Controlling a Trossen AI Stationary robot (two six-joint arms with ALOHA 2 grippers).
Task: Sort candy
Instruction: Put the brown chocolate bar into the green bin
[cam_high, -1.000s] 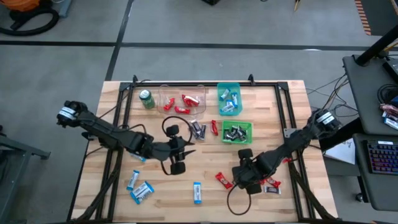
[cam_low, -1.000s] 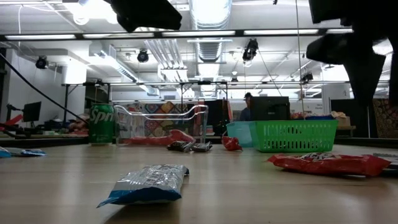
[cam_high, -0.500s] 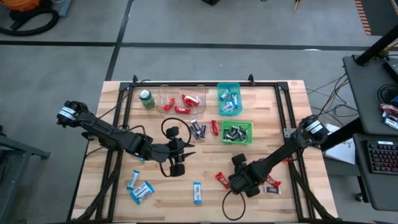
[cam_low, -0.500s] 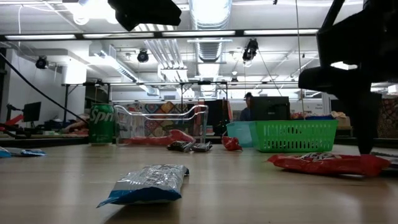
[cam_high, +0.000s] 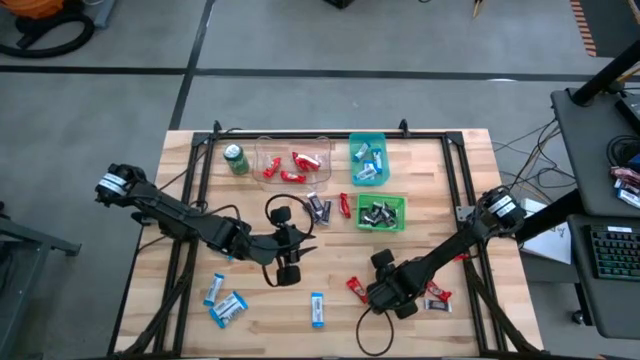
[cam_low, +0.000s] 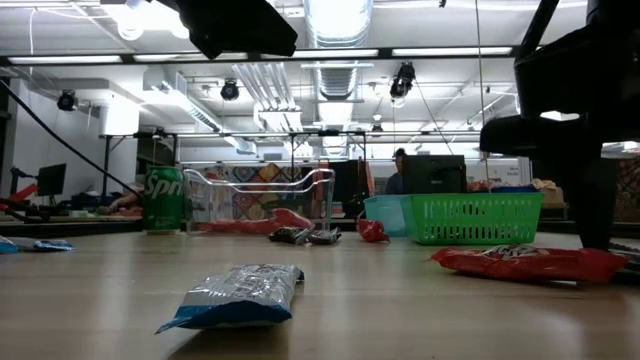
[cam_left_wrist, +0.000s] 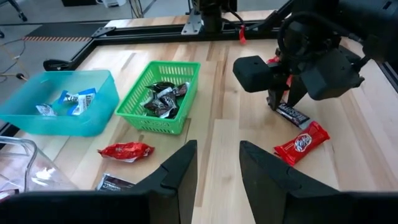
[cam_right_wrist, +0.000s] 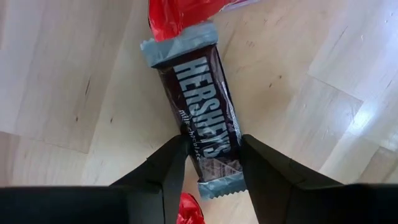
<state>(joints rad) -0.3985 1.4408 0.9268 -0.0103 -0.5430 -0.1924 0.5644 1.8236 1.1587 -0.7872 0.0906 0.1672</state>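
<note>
My right gripper (cam_high: 385, 292) is down at the table near its near edge. It is open, and its fingers stand on either side of a dark brown, silver-ended candy bar (cam_right_wrist: 199, 106) lying flat on the wood. The left wrist view shows the same bar (cam_left_wrist: 292, 113) under that gripper, with a red bar (cam_left_wrist: 301, 142) beside it. My left gripper (cam_high: 285, 257) hovers open over the table's middle. Light blue bars (cam_high: 228, 308) lie loose near the near left corner, one (cam_low: 235, 295) close to the low camera. My right gripper comes at the dark bar from above, pointing down, its fingers (cam_right_wrist: 168, 165) across the bar near one silver end (cam_right_wrist: 217, 183). The bar lies flat on the table. Whether the fingers touch its edges I cannot tell.
Along the far side stand a green can (cam_high: 236, 158), a clear bin (cam_high: 293, 160) with red bars, a teal bin (cam_high: 368, 160) with blue bars and a green basket (cam_high: 382, 212) with dark bars. Loose dark bars (cam_high: 318, 207) and red bars (cam_high: 437, 293) lie about.
My right gripper has moved toward the table's near edge and somewhat left, and has come down from above the table until its fingers reach the wood around the dark bar. My left gripper has stayed almost where it was.
</note>
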